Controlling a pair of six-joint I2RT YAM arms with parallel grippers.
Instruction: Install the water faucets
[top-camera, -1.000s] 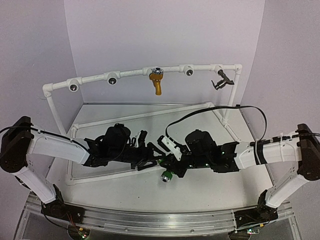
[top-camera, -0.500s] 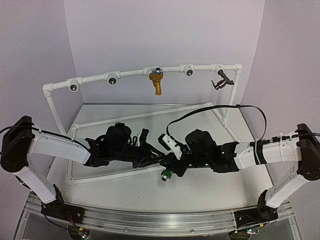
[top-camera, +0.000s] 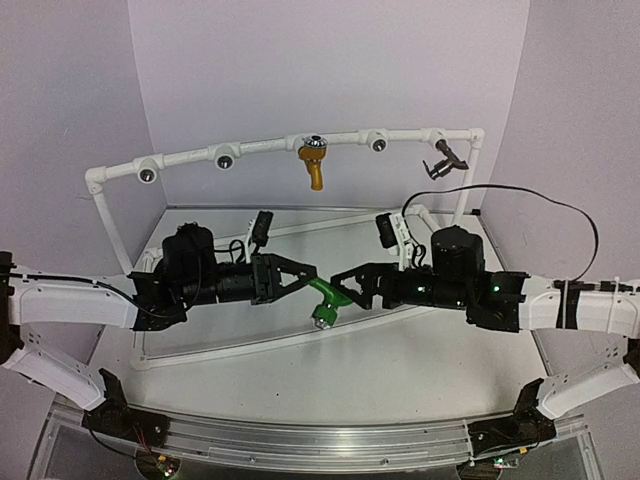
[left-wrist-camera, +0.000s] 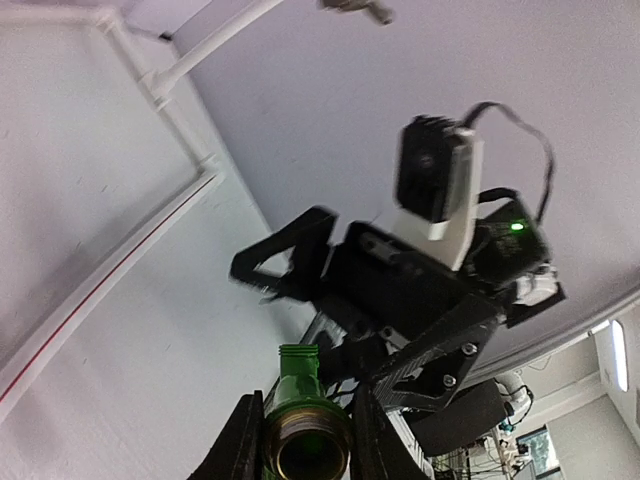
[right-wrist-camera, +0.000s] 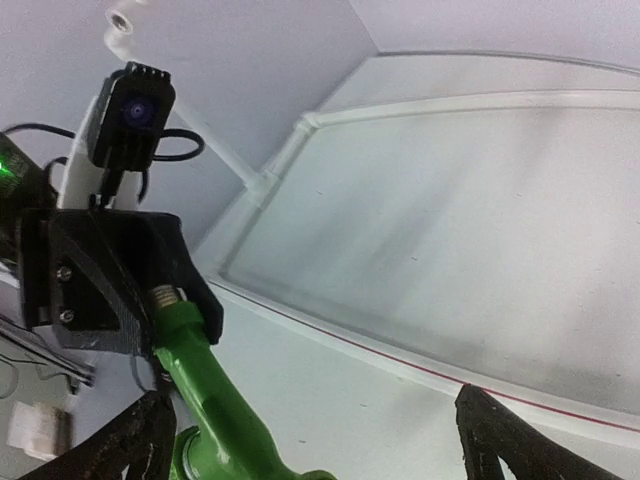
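Faucet between left fingers

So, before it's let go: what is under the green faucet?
Bare table and a white pipe. The left gripper holds the green faucet above them; the spot straight beneath is hidden.

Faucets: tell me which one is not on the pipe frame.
The green faucet, held in the left gripper; the mustard-yellow faucet and dark grey faucet sit on the pipe frame.
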